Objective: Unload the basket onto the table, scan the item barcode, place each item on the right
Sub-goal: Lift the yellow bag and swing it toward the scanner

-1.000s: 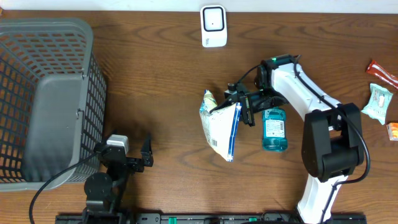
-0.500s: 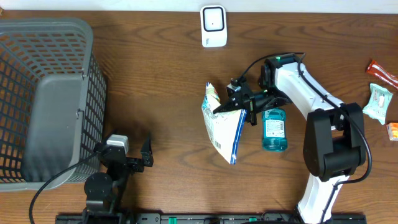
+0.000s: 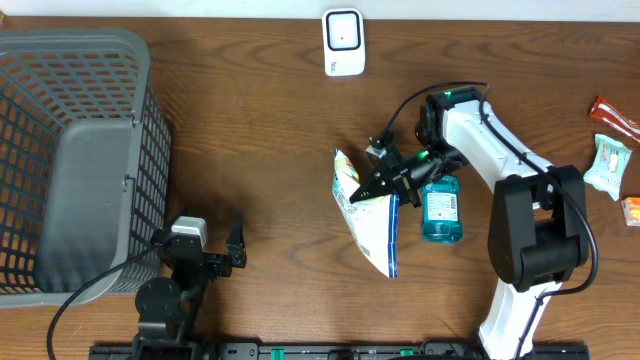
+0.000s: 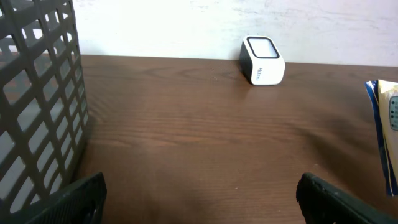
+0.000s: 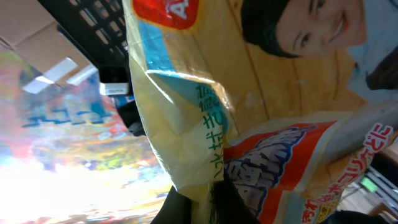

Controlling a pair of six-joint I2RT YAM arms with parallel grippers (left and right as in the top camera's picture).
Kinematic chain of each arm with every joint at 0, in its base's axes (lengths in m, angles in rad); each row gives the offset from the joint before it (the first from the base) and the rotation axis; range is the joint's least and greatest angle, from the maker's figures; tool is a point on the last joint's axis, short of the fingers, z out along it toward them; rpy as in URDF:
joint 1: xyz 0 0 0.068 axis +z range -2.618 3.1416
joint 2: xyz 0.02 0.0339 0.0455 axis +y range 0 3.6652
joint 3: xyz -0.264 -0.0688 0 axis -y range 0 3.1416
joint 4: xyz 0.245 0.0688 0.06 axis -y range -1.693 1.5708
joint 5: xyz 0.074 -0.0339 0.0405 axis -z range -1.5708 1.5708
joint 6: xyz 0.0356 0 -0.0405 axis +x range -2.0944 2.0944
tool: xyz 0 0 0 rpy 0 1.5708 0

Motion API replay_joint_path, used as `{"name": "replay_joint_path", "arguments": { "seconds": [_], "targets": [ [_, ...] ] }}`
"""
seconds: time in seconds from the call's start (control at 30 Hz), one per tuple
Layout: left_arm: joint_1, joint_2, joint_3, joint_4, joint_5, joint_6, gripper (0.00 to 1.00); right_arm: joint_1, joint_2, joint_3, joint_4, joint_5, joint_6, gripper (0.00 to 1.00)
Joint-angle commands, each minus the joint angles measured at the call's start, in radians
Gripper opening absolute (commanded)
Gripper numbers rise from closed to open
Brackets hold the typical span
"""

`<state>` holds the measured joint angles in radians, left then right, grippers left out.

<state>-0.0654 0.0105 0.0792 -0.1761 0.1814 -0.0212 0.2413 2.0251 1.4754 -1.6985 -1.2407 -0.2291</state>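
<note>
The item is a yellow, white and blue snack bag, hanging above the table at centre right. My right gripper is shut on the bag's upper edge. In the right wrist view the bag fills the centre and right of the frame, with its crimped edge pinched between the dark fingers of the right gripper. A barcode shows on the bag's lower part. The white scanner stands at the table's far edge, a good way beyond the bag. My left gripper stands open over bare wood at the front left, and the scanner is ahead of it.
A blue mouthwash bottle lies on the table just right of the bag, under the right arm. A large grey mesh basket takes up the left side. Small snack packets lie at the right edge.
The right gripper has turned and shifted slightly right, swinging the bag so its lower end hangs lower and further right. The left arm has not moved.
</note>
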Motion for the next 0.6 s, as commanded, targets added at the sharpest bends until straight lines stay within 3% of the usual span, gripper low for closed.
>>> {"name": "replay_joint_path", "arguments": {
  "seconds": [0.0, 0.2, 0.37, 0.57],
  "targets": [
    [0.003, -0.005, -0.016, -0.023, 0.013, 0.013, 0.98, -0.001, -0.081, 0.000, -0.004, 0.003, -0.030, 0.01],
    [0.003, -0.005, -0.016, -0.024, 0.013, 0.013, 0.98, 0.003, -0.205, 0.000, -0.004, 0.016, 0.080, 0.01],
    [0.003, -0.005, -0.016, -0.023, 0.013, 0.013, 0.98, 0.001, -0.298, 0.000, -0.003, 0.016, 0.086, 0.01],
    [0.003, -0.005, -0.016, -0.024, 0.013, 0.013, 0.98, -0.009, -0.339, 0.000, 0.037, 0.214, 0.082, 0.02]
  ]
}}
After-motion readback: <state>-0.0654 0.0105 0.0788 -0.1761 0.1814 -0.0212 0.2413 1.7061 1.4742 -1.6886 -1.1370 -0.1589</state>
